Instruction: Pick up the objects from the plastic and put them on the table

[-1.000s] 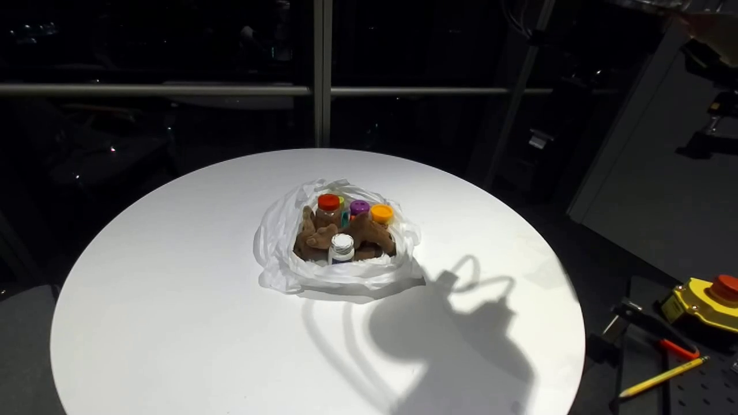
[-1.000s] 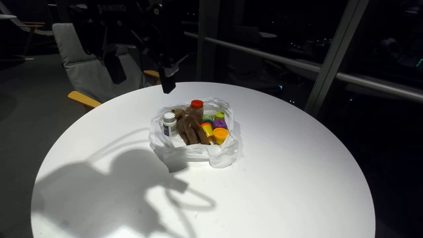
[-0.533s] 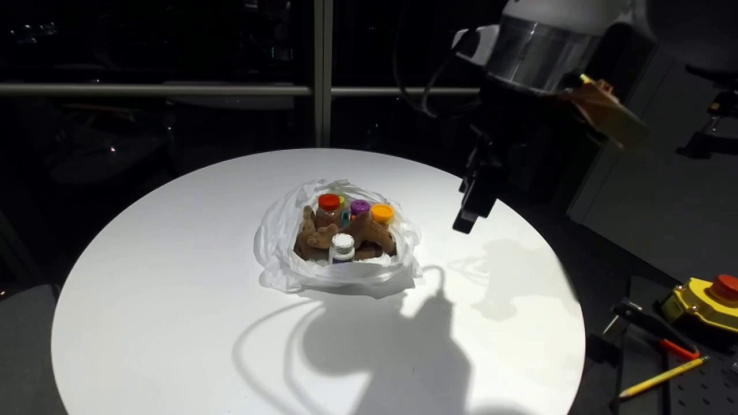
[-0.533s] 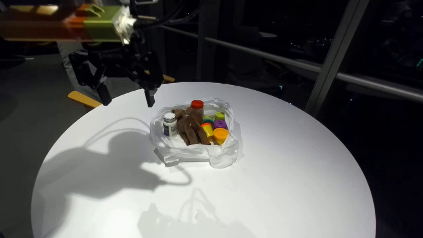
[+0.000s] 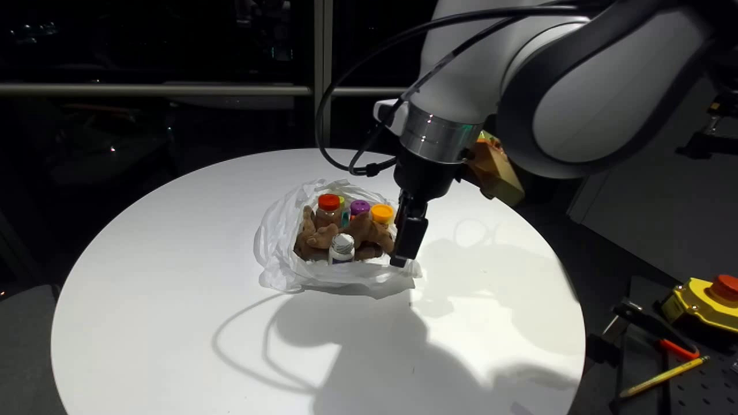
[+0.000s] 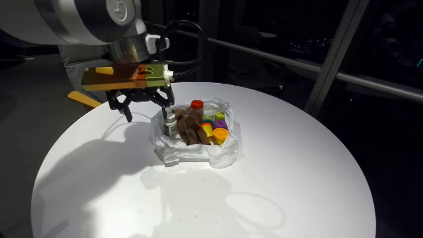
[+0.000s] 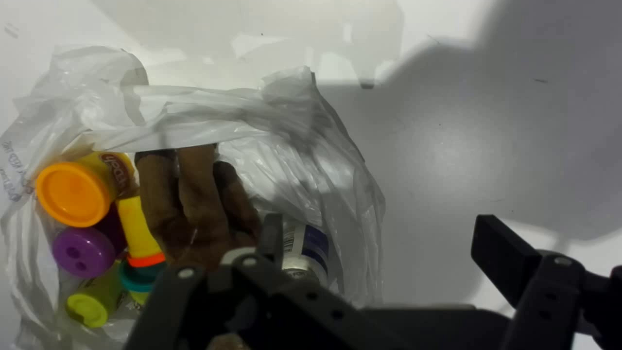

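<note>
A crumpled whitish plastic bag (image 6: 195, 152) lies opened on the round white table (image 6: 290, 158). Inside it are a white bottle (image 6: 170, 128), a brown toy (image 6: 190, 127), a red-lidded jar (image 6: 197, 109), and several small tubs, among them an orange-lidded tub (image 7: 73, 194), a purple-lidded tub (image 7: 83, 251) and a yellow tub (image 7: 138, 228). My gripper (image 6: 147, 117) hovers over the bottle's side of the bag, jaws wide apart with nothing between them. In the wrist view one finger partly covers the white bottle (image 7: 308, 248); the opposite finger (image 7: 505, 257) is over bare table outside the bag.
A dark side surface holds a yellow box with a red button (image 5: 703, 302) and a pencil (image 5: 663, 377), beyond the table's edge. A grey chair (image 6: 77, 72) stands behind the table. The arm's shadow falls across the tabletop.
The arm has swung in over the table and come down toward the bag, to the bottle's side. The gripper has stayed open. The bag and its contents have not moved.
</note>
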`<state>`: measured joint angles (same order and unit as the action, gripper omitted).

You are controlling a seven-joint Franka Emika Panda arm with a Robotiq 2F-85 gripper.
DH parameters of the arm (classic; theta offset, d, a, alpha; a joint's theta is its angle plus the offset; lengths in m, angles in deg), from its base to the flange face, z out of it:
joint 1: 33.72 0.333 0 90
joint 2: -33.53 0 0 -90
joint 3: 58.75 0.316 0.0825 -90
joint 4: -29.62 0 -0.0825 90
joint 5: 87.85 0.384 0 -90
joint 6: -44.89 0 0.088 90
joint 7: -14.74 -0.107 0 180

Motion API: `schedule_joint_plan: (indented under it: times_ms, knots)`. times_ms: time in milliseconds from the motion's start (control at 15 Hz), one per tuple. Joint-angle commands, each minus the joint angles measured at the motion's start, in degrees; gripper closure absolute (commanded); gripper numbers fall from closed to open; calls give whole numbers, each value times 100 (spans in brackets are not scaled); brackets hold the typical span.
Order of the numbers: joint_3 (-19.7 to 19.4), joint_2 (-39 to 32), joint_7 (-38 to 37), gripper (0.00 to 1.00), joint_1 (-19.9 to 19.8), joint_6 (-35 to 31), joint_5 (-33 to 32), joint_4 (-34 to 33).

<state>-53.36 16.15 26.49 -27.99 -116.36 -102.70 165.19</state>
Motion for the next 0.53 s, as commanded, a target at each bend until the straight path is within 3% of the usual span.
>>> schedule_joint_plan:
  times_ms: [0,267,467]
  knots:
    - [-267,-608,-966,0,349,820,88,-1016]
    - [-344,-1009,-1957,0,529,1718,369,-1793]
    - [-222,-1219,-2285,0,492,1806,832,-2135]
